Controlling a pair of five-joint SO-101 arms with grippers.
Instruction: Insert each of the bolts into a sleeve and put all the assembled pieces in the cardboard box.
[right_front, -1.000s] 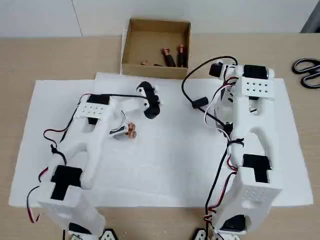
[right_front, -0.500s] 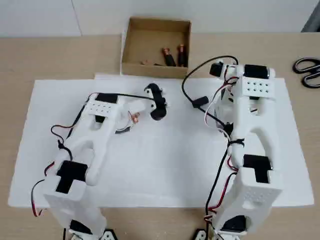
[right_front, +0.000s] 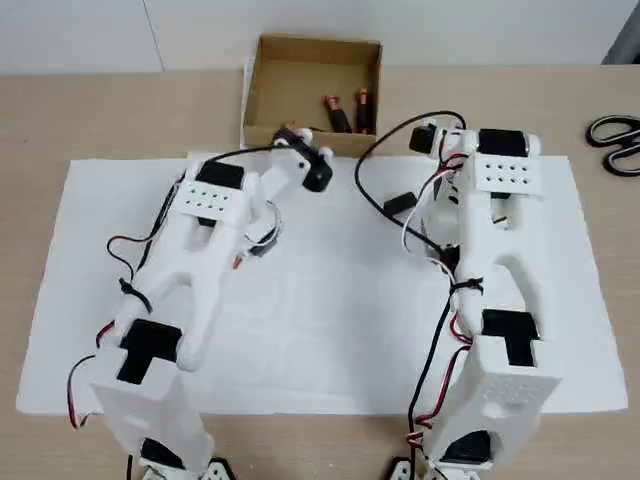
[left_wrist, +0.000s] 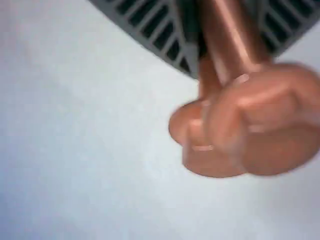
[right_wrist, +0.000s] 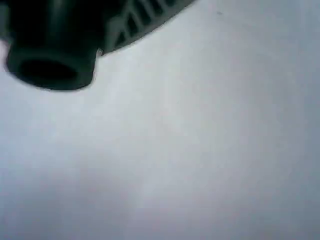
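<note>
While the left tool (left_wrist: 227, 35) clamps two copper bolts (left_wrist: 240, 130), the right tool (right_wrist: 107, 30) pinches a black sleeve (right_wrist: 50, 55) — both over white paper (left_wrist: 75, 150).

An open brown cardboard box (right_front: 290, 85) sits at the far middle of the table, with two copper-and-black assembled pieces (right_front: 337, 116) lying in its near right part. Two copper-coloured metal bolts hang with their broad heads lowest. A black hollow cylindrical sleeve (right_wrist: 50, 67) shows its open end.
</note>
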